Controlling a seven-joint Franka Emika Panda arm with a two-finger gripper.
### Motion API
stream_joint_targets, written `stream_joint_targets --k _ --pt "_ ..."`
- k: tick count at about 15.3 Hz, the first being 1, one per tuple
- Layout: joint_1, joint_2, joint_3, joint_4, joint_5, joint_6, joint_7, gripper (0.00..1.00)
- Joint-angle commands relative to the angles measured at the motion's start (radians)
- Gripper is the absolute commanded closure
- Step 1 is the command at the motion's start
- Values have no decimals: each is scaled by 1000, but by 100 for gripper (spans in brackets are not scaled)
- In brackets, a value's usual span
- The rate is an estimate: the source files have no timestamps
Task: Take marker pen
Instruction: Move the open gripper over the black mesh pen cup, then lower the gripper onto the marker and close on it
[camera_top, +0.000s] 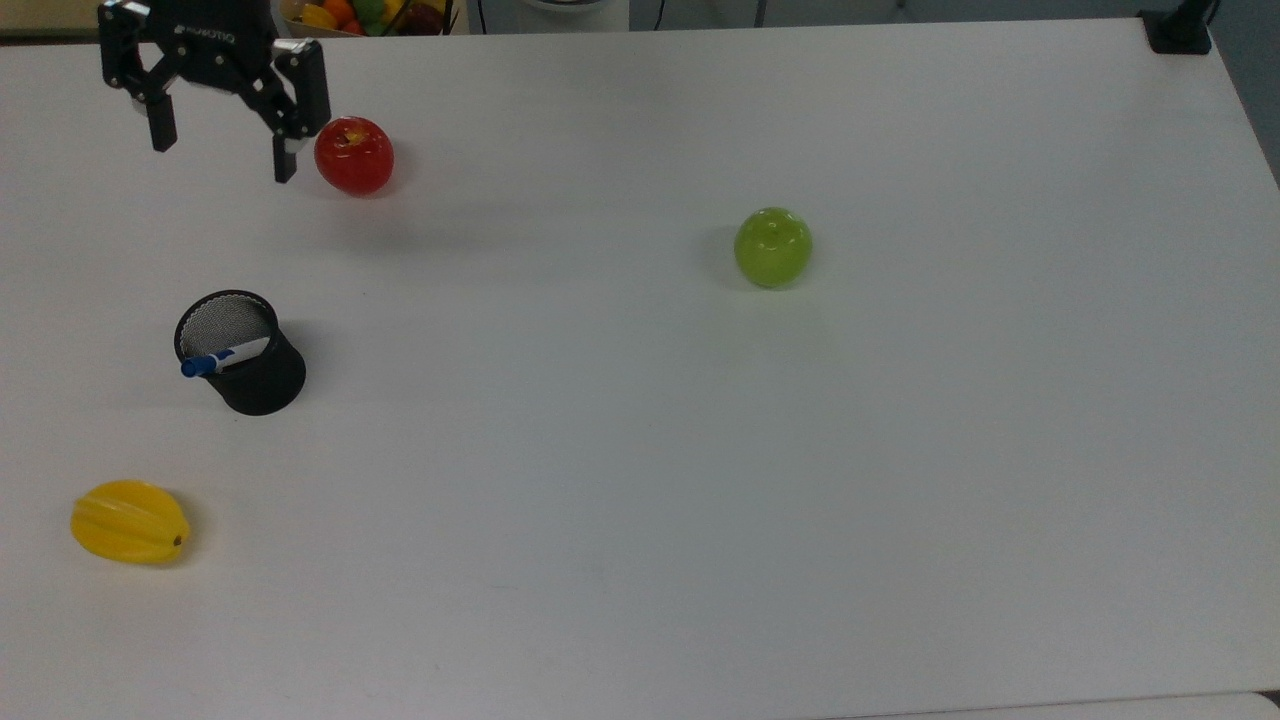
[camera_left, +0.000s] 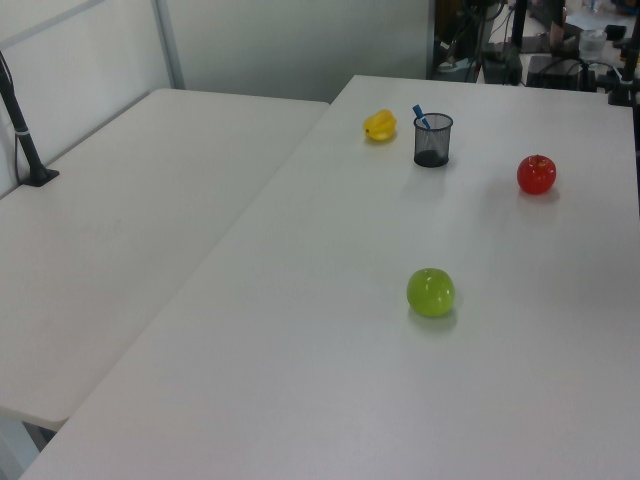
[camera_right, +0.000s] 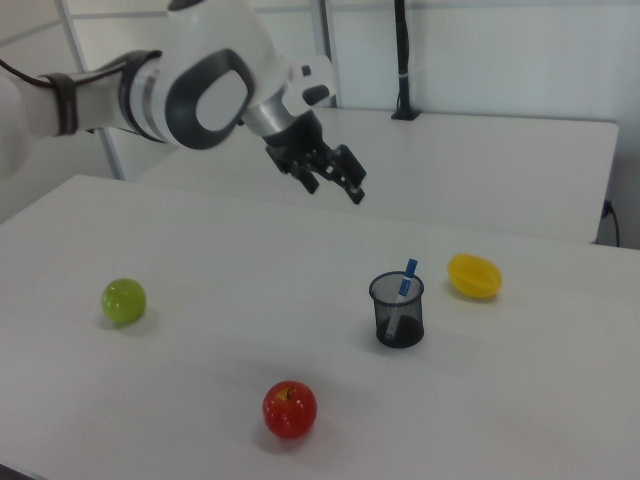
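- Two black fingers of the gripper (camera_top: 222, 157) hang spread wide apart with nothing between them, above the table (camera_top: 700, 450) near the top view's upper left corner; the upper part of the gripper body is cut off by the frame edge there.
- In the right view the gripper (camera_right: 338, 187) is tilted, its fingers pointing down toward the right view's right, well above the table surface and apart from every object.
- The red apple (camera_top: 354, 155) lies just beside the gripper on the top view's right; whether the nearer finger is over it or only next to it is hard to judge from that angle.
- The marker pen (camera_top: 222, 357) stands leaning inside the black mesh cup (camera_top: 245, 355), blue cap up and poking past the rim toward the top view's left; its lower barrel is hidden by the cup wall, seen only faintly through the mesh in the right view.
- In the left view, only the marker pen's blue tip (camera_left: 420, 115) clears the cup.
- The yellow star fruit (camera_top: 129, 521) lies beyond the cup, toward the top view's lower left.
- The green apple (camera_top: 772, 246) sits well apart, toward the top view's right.
- Behind the table's far edge, a box of coloured fruit (camera_top: 365, 14) is partly cut off.
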Motion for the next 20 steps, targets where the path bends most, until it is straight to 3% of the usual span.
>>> stream_joint_targets --k 1,9,20 --pt "-3 58 -36 -7 -12 103 62 16" --pt "-30 173 -41 -26 0 303 85 34" --pt "-32 293 -39 -72 55 561 85 34"
